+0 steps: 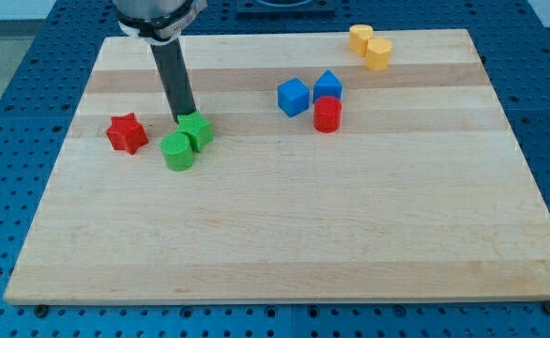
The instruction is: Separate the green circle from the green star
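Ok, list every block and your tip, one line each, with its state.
my tip: down, at green star's top-left edge
green star: touching green circle
green circle: against star
red star: alone
blue blocks: side by side
red cylinder: below them
yellow blocks: touching

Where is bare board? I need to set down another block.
Free: the whole stretch toward the view's bottom, below the green circle and red cylinder. Crowded: the left, where my tip meets the green star near the red star.
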